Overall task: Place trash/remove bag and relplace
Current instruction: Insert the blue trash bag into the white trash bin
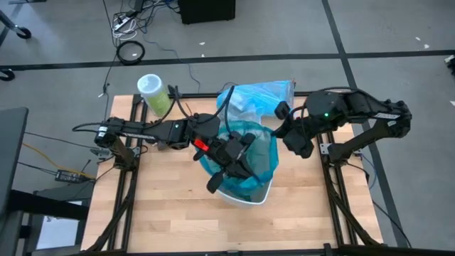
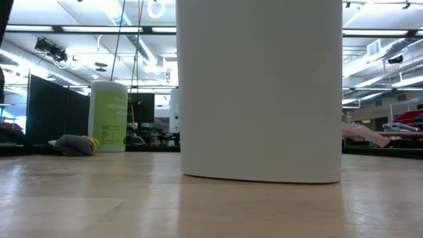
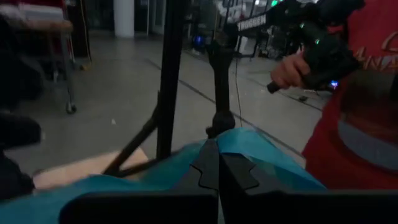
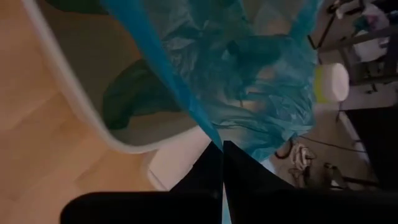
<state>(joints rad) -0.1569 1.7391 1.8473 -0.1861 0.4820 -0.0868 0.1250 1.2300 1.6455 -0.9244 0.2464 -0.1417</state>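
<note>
Both arms are working over the white bin (image 1: 245, 193) at frame centre in the high view. The left gripper (image 1: 229, 173) is sitting above the bin mouth with fingers pressed together, pinching the teal-green bag (image 1: 259, 153) edge; its wrist view shows teal film either side of the closed tips. The right gripper (image 1: 295, 142), at the bin's right rim, is also clamped tight on a blue-teal film edge (image 4: 186, 102). The light sky-blue bag (image 1: 264, 94) is lying crumpled behind the bin, upper centre. A green-labelled canister (image 1: 153, 93) is standing upper left. No trash visible.

Step in hand looks like fitting or lifting the bag: spread both pinches apart evenly, keep tension low so thin film isn't tearing, avoid tipping the bin.
</note>
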